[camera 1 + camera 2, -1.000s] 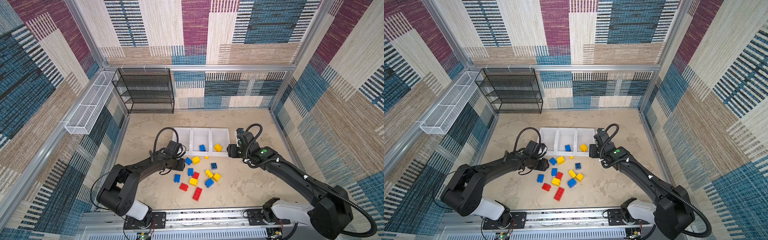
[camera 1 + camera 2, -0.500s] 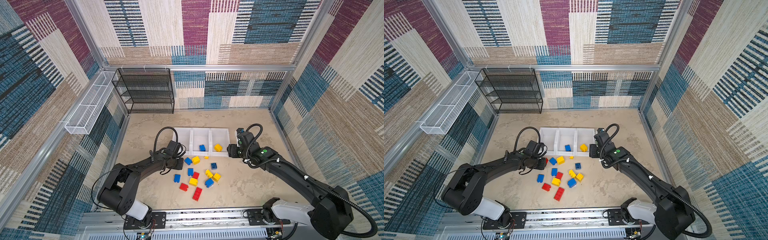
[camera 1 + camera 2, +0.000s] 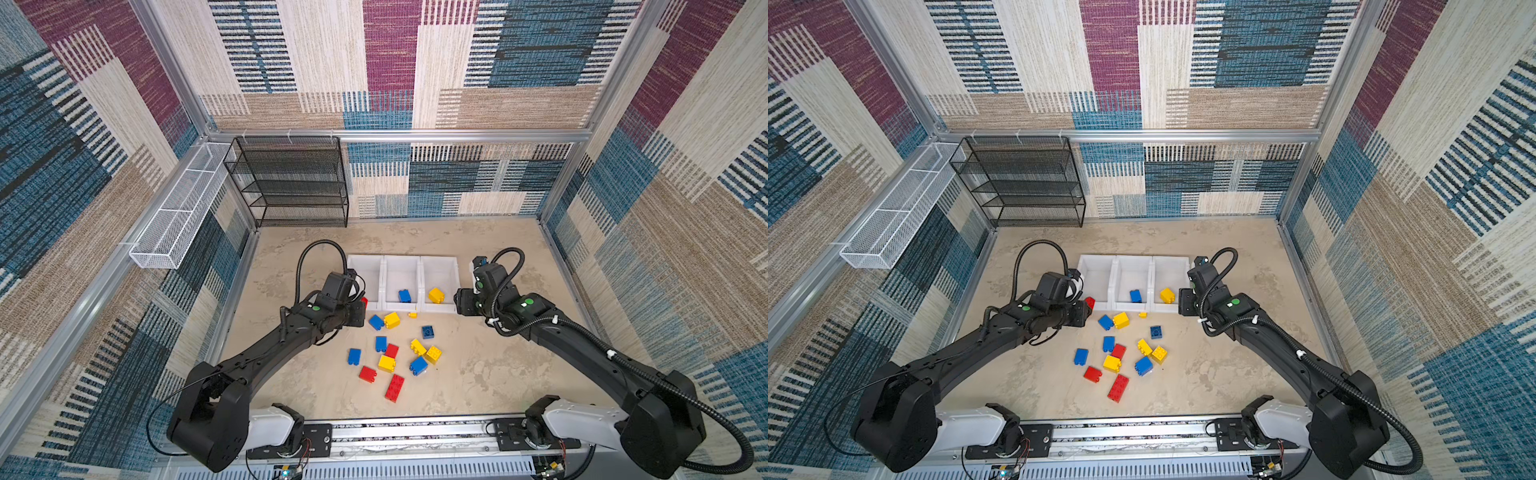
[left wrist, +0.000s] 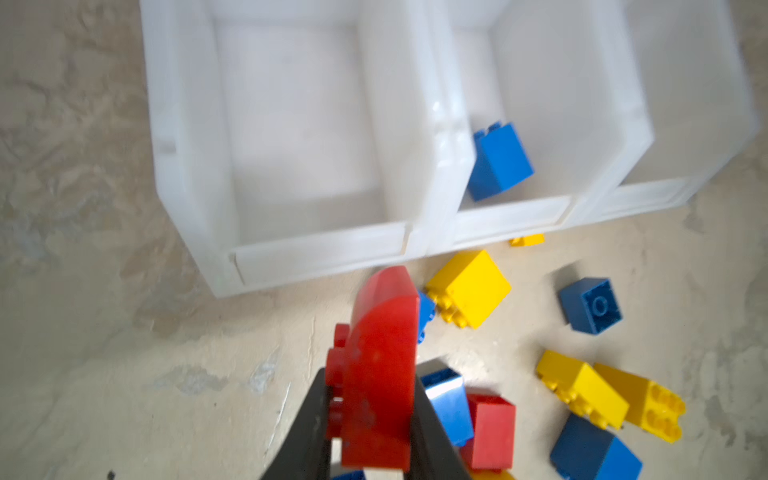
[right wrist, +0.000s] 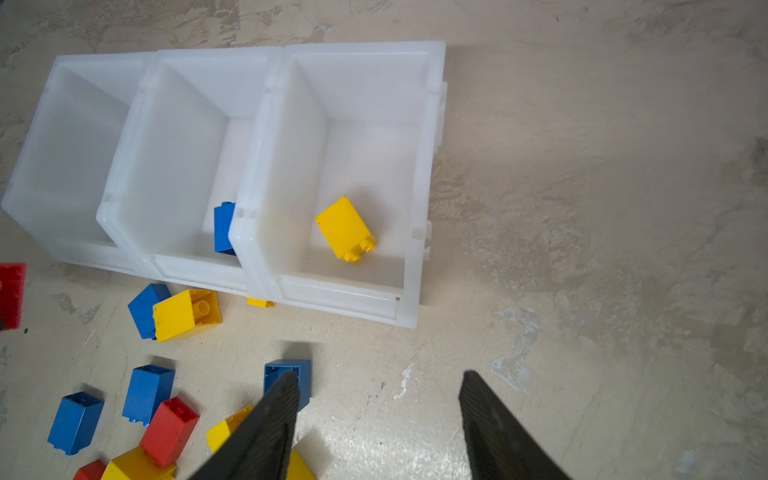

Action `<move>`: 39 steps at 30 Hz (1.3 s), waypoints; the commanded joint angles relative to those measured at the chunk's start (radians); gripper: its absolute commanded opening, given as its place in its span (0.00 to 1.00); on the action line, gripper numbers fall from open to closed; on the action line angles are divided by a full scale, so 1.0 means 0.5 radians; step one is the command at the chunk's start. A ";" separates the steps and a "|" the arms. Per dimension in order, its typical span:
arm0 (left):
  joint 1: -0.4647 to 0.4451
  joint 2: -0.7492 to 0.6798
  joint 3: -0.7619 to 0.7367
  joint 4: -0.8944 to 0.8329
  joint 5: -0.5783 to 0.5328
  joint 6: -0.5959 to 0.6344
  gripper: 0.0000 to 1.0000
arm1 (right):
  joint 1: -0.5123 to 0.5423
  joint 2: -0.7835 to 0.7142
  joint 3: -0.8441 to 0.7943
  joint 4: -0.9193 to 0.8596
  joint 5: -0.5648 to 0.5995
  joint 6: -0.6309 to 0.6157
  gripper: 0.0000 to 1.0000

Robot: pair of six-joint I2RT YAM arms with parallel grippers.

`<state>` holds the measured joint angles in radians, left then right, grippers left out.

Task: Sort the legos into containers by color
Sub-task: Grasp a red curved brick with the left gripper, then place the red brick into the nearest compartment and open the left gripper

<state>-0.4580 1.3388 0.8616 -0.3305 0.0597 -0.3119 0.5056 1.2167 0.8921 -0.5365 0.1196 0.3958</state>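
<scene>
White bins (image 3: 402, 266), three, hold one blue brick (image 3: 404, 295), one yellow brick (image 3: 435, 295).

Black wire rack (image 3: 291, 183), white mesh basket (image 3: 174, 220)

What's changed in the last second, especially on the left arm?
The left end effector closed on the red brick and lifted it toward the empty left bin. The right end effector stays open beside the bins. The loose bricks, binned blue brick and yellow brick haven't moved.
</scene>
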 commanded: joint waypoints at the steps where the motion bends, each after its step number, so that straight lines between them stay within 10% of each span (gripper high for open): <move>1: 0.057 0.164 0.193 0.025 -0.016 0.132 0.25 | 0.002 0.009 0.031 0.033 -0.009 0.000 0.64; 16: 0.115 0.987 0.847 -0.102 0.013 0.211 0.30 | 0.003 -0.088 0.006 -0.056 0.034 0.021 0.64; 39: 0.115 0.123 0.261 -0.094 -0.181 -0.175 0.82 | 0.003 -0.114 -0.060 -0.040 -0.015 0.035 0.63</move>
<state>-0.4019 1.4502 1.0283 -0.3748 0.0025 -0.3382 0.5053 1.1698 0.8738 -0.5655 0.1299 0.3969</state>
